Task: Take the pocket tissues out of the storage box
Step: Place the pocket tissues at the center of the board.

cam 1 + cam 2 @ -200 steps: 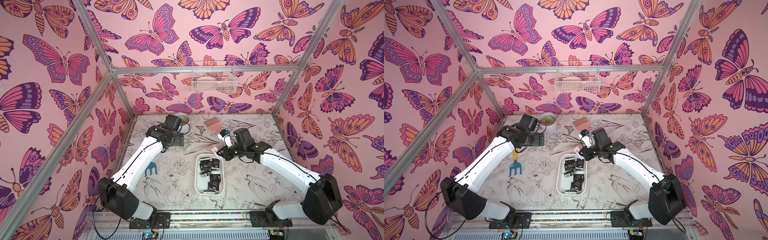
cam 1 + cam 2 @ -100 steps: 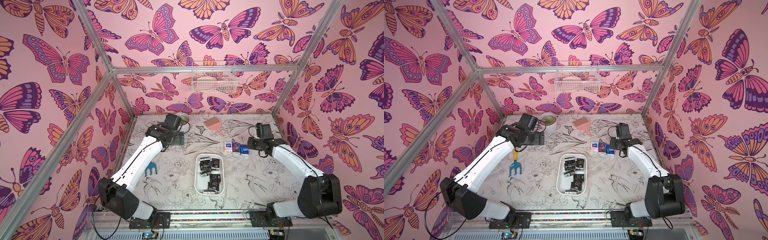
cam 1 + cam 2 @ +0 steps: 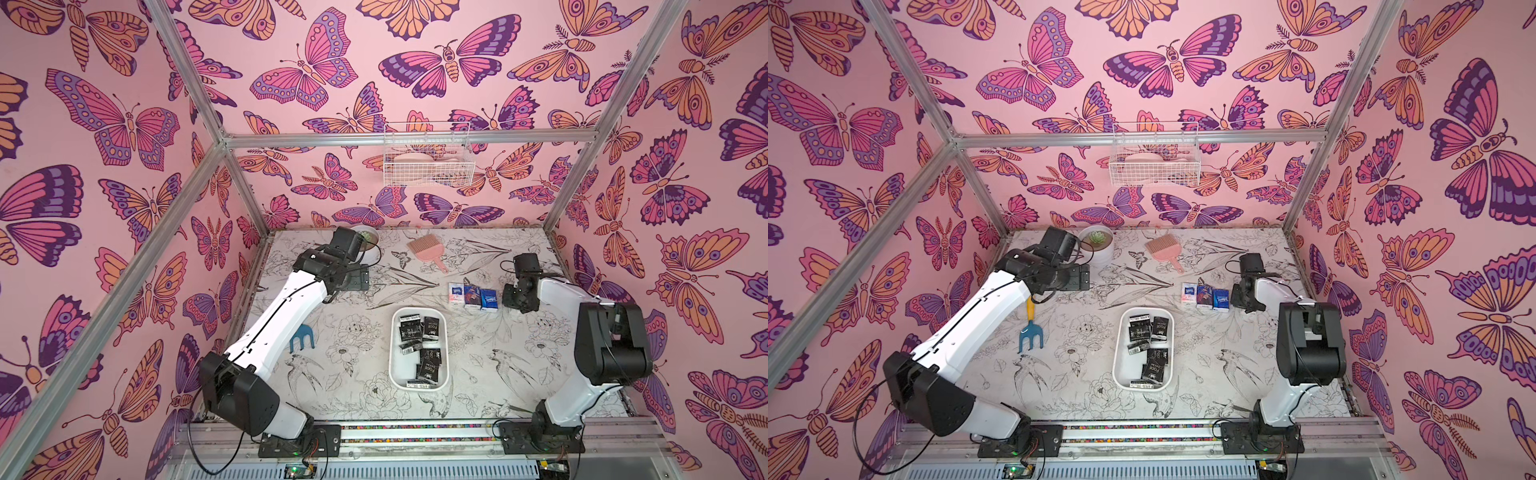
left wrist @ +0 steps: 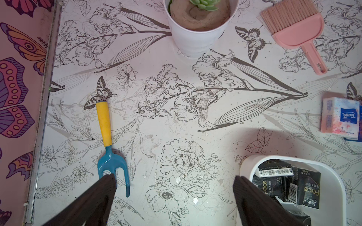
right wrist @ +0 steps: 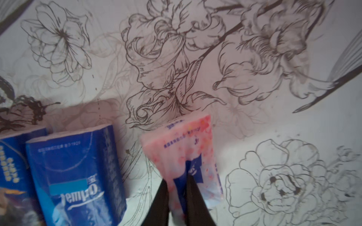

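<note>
The right claw (image 5: 176, 179) pinches a pink tissue packet (image 5: 182, 148) beside two blue packets (image 5: 78, 166) on the desk (image 5: 254, 58); the left claw (image 4: 174, 177) hangs wide apart.

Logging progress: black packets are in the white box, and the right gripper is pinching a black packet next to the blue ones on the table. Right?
No. The right gripper is pinching a pink and white packet, not a black one, as the right wrist view shows. The rest stands: blue packets beside it on the table, black packets in the white box.
</note>
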